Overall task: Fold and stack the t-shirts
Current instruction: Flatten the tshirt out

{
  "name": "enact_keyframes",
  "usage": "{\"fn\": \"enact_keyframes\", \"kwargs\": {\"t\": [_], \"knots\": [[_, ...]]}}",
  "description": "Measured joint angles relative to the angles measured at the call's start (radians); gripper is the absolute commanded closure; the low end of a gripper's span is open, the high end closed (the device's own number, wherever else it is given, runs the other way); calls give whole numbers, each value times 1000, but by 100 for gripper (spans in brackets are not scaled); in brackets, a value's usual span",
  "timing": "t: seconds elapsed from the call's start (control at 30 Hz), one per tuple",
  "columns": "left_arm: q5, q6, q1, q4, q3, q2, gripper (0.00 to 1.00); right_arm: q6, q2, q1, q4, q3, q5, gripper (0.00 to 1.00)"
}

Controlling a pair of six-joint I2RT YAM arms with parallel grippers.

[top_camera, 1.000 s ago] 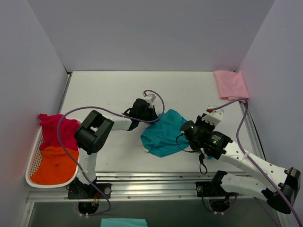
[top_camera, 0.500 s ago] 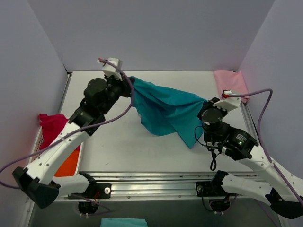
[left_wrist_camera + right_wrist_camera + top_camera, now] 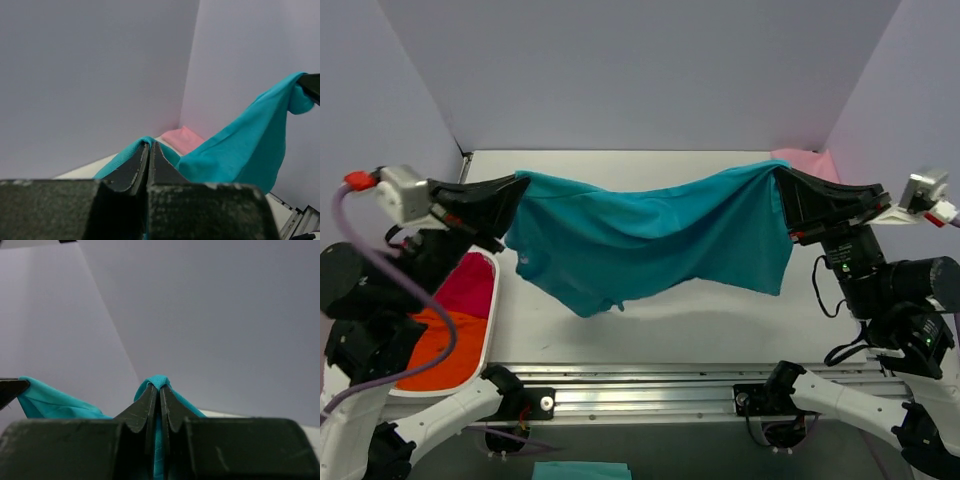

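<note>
Pinching the teal t-shirt (image 3: 650,235) at both ends: left tool (image 3: 523,180) and right tool (image 3: 778,178) each have their fingers pressed tight on a fabric edge. Shirt hangs stretched between them over the tabletop (image 3: 700,335).

Arms raised, spread wide; left tool (image 3: 523,181), right tool (image 3: 781,179) pinched on teal t-shirt (image 3: 650,232).

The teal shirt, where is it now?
Top view: the teal shirt hangs stretched above the table, gripped between the left pincer and the right pincer.
</note>
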Motion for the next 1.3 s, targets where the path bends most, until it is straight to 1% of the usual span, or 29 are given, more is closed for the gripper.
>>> {"fn": "enact_keyframes", "kwargs": {"t": [0.1, 0.2, 0.27, 0.33, 0.37, 0.43, 0.47, 0.53, 0.63, 0.67, 0.7, 0.73, 0.77, 0.8, 0.87, 0.9, 0.93, 0.97, 1.0, 1.07, 1.17, 1.3], "knots": [[85, 45, 0, 22, 40, -49, 98, -69, 2, 0, 86, 37, -95, 100], [163, 108, 0, 89, 43, -92, 98, -144, 26, 0, 153, 68, -129, 100], [175, 164, 0, 142, 18, -106, 98, -199, 82, 0, 193, 110, -104, 100], [161, 220, 0, 179, -3, -87, 98, -255, 172, 0, 239, 161, -30, 100], [151, 243, 1, 191, -6, -63, 98, -282, 230, -3, 260, 185, 14, 100], [138, 274, 29, 228, -13, 29, 98, -312, 373, -55, 298, 223, 71, 100], [159, 264, 74, 257, -24, 84, 98, -299, 442, -101, 306, 229, 75, 100], [235, 224, 215, 341, -69, 216, 98, -250, 575, -233, 311, 220, 49, 100], [300, 143, 379, 455, -145, 465, 98, -132, 804, -424, 304, 161, 23, 100], [312, 121, 420, 466, -142, 599, 98, -88, 896, -486, 290, 142, 20, 100], [313, 110, 440, 472, -130, 691, 98, -59, 958, -520, 280, 137, 21, 100], [320, 94, 468, 454, -100, 840, 98, -18, 1049, -565, 266, 137, 18, 100], [323, 85, 485, 436, -60, 955, 97, 15, 1119, -595, 249, 137, 20, 100], [330, 73, 500, 392, 0, 1070, 94, 45, 1181, -619, 236, 140, 24, 100], [346, 55, 520, 322, 104, 1259, 68, 88, 1281, -641, 198, 153, 25, 100], [355, 47, 526, 293, 142, 1321, 37, 106, 1316, -643, 183, 161, 25, 87], [359, 41, 530, 272, 173, 1368, 2, 128, 1344, -640, 166, 169, 22, 39], [362, 32, 531, 254, 192, 1396, 6, 144, 1358, -635, 156, 173, 19, 3], [364, 16, 532, 244, 200, 1410, 6, 152, 1365, -630, 151, 173, 17, 0], [371, 5, 534, 242, 200, 1408, 6, 164, 1363, -620, 149, 181, 13, 0], [377, -21, 537, 283, 188, 1377, 6, 182, 1339, -608, 161, 194, 0, 0], [357, -51, 550, 335, 88, 1234, 6, 195, 1249, -606, 169, 171, -2, 0]]}}
